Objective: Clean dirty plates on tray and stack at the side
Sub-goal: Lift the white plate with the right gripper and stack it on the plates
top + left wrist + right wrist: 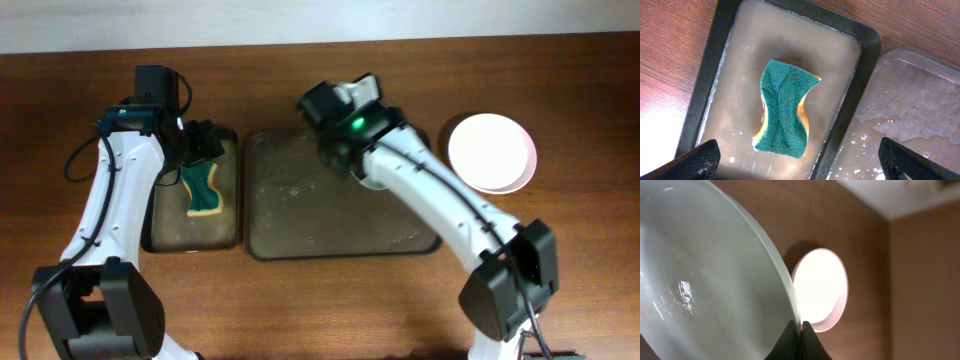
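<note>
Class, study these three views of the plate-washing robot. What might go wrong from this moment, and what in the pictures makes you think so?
1. The right claw pinches the plate only at its thin rim. The plate looks wet, so it may slip or swing.
2. Gripped by one edge, it could land crooked on the stack of plates and chip or shift it.

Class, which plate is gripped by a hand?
The plate pinched at its rim by the right hand; the other plates lie stacked on the table, untouched.
</note>
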Robot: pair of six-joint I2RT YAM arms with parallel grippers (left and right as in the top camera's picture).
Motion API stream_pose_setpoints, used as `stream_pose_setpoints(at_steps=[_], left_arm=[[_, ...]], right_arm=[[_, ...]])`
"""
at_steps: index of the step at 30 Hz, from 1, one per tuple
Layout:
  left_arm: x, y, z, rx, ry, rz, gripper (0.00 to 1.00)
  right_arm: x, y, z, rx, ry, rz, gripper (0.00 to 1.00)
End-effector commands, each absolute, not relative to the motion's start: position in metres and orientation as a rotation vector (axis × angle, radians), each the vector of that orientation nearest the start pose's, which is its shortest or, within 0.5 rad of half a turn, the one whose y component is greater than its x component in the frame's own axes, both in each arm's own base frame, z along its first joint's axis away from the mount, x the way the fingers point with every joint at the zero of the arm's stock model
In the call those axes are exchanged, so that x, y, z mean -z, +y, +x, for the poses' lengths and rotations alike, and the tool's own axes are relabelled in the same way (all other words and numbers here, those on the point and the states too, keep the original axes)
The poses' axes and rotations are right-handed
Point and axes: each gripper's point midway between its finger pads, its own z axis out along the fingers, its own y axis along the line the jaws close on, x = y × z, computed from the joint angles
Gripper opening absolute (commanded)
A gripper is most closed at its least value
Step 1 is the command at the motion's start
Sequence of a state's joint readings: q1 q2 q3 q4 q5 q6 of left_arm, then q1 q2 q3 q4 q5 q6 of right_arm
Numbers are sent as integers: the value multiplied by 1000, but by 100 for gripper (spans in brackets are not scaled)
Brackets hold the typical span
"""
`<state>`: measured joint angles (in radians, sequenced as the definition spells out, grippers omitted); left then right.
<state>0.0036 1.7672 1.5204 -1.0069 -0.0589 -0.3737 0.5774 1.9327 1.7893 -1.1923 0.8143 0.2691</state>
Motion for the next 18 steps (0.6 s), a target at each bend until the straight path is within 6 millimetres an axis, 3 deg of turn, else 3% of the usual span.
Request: stream_pose_setpoints(at_steps=[1,2,4,7,10,12,15,18], left_arm=[[-144,14,402,7,2750,-537,100],[-144,14,402,7,2750,-537,99],[-144,14,402,7,2750,-537,100],[-144,14,402,7,2750,-537,99],[-144,14,402,7,2750,-537,99],[-144,14,402,7,2750,-537,99],[-144,14,402,7,2750,-537,99],[-144,14,402,7,2749,-537,99]], right_arm=[[-197,67,426,558,2616,38,4],[-191,54,429,476,2660,100,4],[-176,-7,433,212,2751,373,4],[-170,-65,428,-45,2751,637,4],[-167,-130,409,-271,2672,906,4],[-157,-175,387,-317,2609,1087,4],[-135,-200,369,-313,2583,1195,4],[-104,-205,363,-319,2574,1225,4]])
